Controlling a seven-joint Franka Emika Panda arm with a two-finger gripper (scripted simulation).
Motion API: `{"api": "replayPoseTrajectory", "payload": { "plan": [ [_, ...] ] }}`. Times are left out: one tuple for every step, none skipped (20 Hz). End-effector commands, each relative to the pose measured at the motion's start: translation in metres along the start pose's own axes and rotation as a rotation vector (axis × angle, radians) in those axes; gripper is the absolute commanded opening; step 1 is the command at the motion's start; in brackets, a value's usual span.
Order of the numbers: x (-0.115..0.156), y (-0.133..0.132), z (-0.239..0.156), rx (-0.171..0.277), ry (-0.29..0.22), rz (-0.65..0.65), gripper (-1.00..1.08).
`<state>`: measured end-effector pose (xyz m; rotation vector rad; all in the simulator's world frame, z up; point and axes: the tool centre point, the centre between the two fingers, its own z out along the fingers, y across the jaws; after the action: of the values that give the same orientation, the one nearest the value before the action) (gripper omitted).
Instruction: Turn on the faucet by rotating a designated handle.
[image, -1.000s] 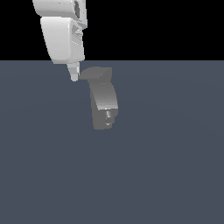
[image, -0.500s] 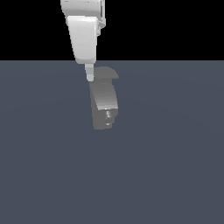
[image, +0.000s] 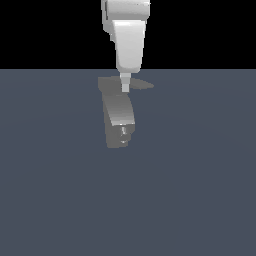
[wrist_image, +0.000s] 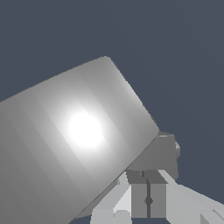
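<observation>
- As my white claw (image: 125, 88) hangs at the top of the small matte grey metal faucet (image: 119, 117), fingers look pressed tog., gripping nothing.
- Thin flat grey lever handle (image: 140, 85) sticks out toward exterior view's right, w/ fingertips touching or just beside it.
- Rotation prob. partway; can't tell how much is left.
- Dark grey-blue floor (image: 200, 190) around; nothing blocks.

Grey metal under smooth white plastic

The faucet (image: 119, 117) looks like matte brushed grey metal, with a soft bright sheen just ahead of the gripper (wrist_image: 148, 186); the gripper looks like smooth white plastic, and the floor (image: 200, 175) below it is flat matt slate.
</observation>
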<state>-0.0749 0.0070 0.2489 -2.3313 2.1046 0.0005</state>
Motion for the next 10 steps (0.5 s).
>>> {"api": "replayPoseTrajectory", "payload": {
  "plan": [
    [0.005,-0.004,0.0,0.0,0.0,0.001,-1.0],
    [0.008,-0.006,0.0,0.0,0.0,0.002,-1.0],
    [0.011,-0.008,0.0,0.0,0.0,0.003,-1.0],
    [0.014,-0.01,0.0,0.0,0.0,0.004,-1.0],
    [0.017,-0.013,0.0,0.0,0.0,0.004,-1.0],
    [0.02,-0.015,0.0,0.0,0.0,0.005,-1.0],
    [0.023,-0.017,0.0,0.0,0.0,0.006,-1.0],
    [0.027,-0.019,0.0,0.0,0.0,0.007,-1.0],
    [0.029,-0.021,0.0,0.0,0.0,0.008,-1.0],
    [0.032,-0.023,0.0,0.0,0.0,0.008,-1.0]
  ]
}}
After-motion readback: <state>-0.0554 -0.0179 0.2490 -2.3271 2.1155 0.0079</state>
